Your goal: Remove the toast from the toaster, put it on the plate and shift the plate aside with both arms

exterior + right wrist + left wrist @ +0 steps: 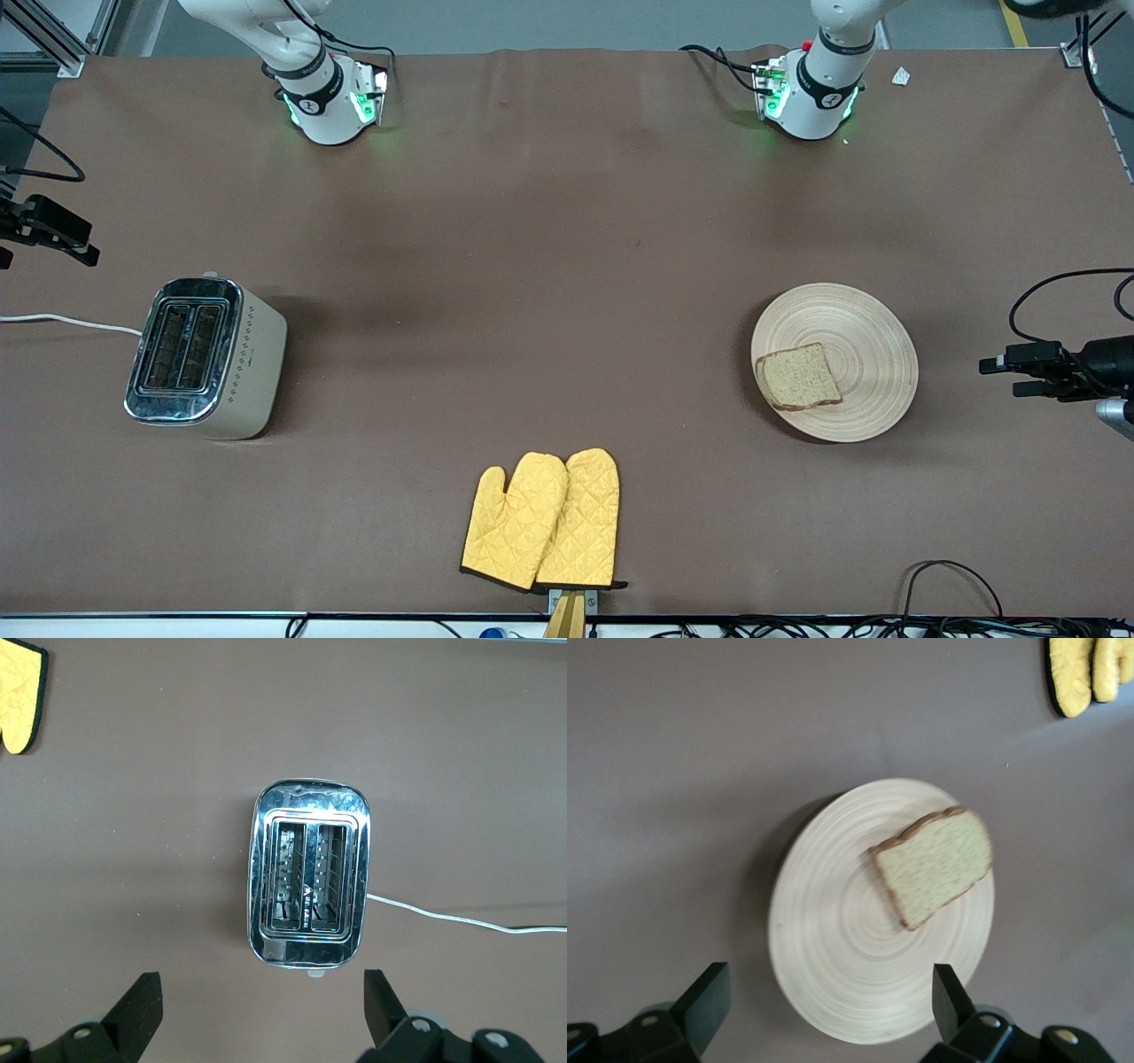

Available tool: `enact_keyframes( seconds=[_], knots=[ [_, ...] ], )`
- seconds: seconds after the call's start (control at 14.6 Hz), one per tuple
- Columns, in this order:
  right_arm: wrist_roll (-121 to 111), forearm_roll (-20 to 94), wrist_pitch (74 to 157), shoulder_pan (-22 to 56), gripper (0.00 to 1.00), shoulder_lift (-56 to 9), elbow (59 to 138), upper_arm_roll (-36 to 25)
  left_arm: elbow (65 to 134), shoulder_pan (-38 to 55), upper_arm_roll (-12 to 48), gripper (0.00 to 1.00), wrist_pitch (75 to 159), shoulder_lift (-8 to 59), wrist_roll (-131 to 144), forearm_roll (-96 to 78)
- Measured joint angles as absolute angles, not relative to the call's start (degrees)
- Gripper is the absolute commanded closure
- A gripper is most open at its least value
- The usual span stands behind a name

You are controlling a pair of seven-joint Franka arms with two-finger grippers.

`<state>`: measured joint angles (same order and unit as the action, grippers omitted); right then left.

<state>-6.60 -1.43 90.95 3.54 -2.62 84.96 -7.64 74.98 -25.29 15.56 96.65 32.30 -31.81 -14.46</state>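
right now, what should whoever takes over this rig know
Left gripper: open, holding nothing, up over the plate.
Right gripper: open, holding nothing, up over the toaster.
Toast lies flat on the plate, on the part toward the toaster, at the left arm's end of the table. Both toaster slots look empty. Oven mitts lie untouched at the table edge nearest the front camera.
Done: toast out and plated.
Left: whether the plate has been moved aside cannot be told from this.

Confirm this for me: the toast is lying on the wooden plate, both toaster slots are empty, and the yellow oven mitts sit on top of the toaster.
One error: the oven mitts lie on the table, nearer the front camera than the toaster, as the front view shows. The toast does lie on the wooden plate, and both slots are empty.
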Motion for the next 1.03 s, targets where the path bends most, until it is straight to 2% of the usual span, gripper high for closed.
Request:
enact_keyframes(
  seconds=[0.21, 0.68, 0.82, 1.03],
  knots=[
    [-6.6, -1.43, 90.93, 3.8, 0.0, -2.62, 84.95, -7.72, 75.2, -16.76, 15.61, 0.0, 93.94, 23.9, -19.48, -10.75],
    [-6.6, -1.39, 90.89, 3.98, 0.0, -2.63, 84.91, -7.87, 76.11, -2.22, 15.95, 0.0, 86.62, 10.76, 4.73, -0.88],
    [-6.61, -1.38, 90.89, 3.98, 0.0, -2.63, 84.91, -7.91, 79.46, -2.1, 16.26, 0.0, 86.63, 6.61, 6.83, -0.48],
    [-6.61, -1.35, 90.89, 4.02, 0.0, -2.63, 84.91, -7.91, 88.67, -2.9, 16.25, 0.0, 94.16, 0.3, 6.35, 2.02]
  ],
)
